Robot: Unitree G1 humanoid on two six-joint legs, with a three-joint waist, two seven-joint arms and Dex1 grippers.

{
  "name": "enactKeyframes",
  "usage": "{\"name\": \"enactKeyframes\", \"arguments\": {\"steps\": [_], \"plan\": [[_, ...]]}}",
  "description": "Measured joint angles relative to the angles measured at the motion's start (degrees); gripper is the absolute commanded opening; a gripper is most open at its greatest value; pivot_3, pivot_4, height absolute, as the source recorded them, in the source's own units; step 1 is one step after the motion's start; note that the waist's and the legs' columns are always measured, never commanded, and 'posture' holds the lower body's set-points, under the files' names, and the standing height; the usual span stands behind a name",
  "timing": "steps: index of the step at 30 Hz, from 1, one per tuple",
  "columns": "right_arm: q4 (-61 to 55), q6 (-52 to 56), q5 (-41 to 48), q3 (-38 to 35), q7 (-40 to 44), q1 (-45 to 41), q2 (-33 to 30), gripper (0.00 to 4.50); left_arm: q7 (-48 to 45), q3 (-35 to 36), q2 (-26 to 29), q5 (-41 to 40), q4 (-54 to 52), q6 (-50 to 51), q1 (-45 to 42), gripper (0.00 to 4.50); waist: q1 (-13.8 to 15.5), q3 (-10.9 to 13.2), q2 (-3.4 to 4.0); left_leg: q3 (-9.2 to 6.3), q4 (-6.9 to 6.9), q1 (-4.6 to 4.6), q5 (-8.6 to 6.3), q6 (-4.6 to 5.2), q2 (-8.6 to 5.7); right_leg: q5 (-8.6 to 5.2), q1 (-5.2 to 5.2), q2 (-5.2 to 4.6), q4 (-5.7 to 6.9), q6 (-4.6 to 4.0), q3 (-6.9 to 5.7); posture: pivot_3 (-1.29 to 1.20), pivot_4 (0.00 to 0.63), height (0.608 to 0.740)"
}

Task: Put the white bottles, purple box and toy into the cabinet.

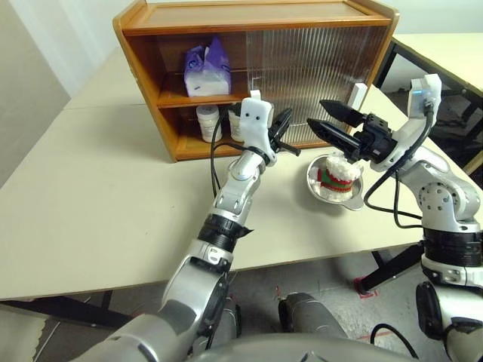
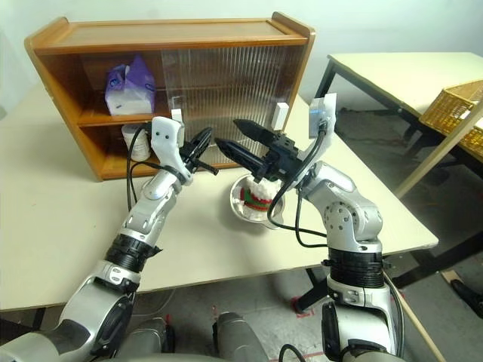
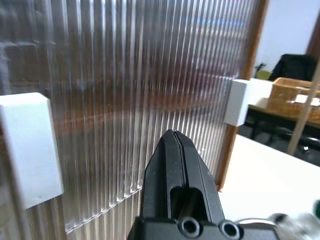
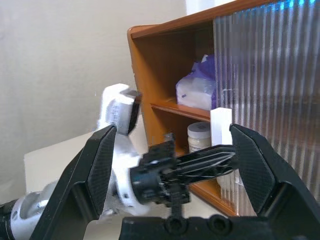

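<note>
The purple box [image 1: 207,69] sits on the upper shelf in the open left half of the cabinet [image 1: 256,26], at upper centre of the frame, and white bottles [image 1: 207,123] stand on the lower shelf beneath it, one partly hidden behind the left arm. The toy [image 1: 337,177] lies in a metal bowl [image 1: 334,188] on the bench [image 1: 90,188], right of centre, so by my reading it alone is left to stow. The left claw [image 1: 284,125], pinched empty, points at the ribbed doors, while the right claw [image 1: 329,121], spread wide and empty, hovers above the bowl.
</note>
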Motion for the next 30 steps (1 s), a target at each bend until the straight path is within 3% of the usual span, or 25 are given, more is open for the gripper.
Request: {"name": "enactKeyframes", "arguments": {"steps": [6, 13, 30], "plan": [[-1.5, 0.0, 0.1, -0.2, -0.9, 1.5, -0.4, 4.5, 13.7, 4.5, 0.1, 2.3, 8.3, -4.4, -3.2, 0.03, -2.1, 0.0, 0.0, 0.12, -0.03, 0.01, -0.01, 0.07, -0.35, -0.1, 0.0, 0.03, -0.03, 0.37, 0.19, -0.23, 0.017, 0.74], [-1.8, 0.0, 0.3, -0.2, -1.2, 1.5, -0.4, 4.5, 18.9, 5.1, 0.3, 2.5, 9.7, -5.9, -3.4, 0.03, -3.5, 0.0, -0.03, 0.29, 0.0, 0.02, 0.05, 0.22, -0.85, -0.05, 0.02, -0.02, -0.06, 0.6, 0.18, -0.21, 0.026, 0.74], [0.1, 0.0, 0.2, 0.0, -0.1, 0.7, -0.1, 4.5, 21.7, 6.9, 2.6, 3.9, -5.7, -0.7, 2.5, 0.03, -4.2, 0.1, -0.02, 0.26, -0.07, 0.0, -0.01, 0.13, -1.02, -0.07, -0.02, -0.06, -0.11, 0.69, 0.45, -0.18, 0.038, 0.74]]}}
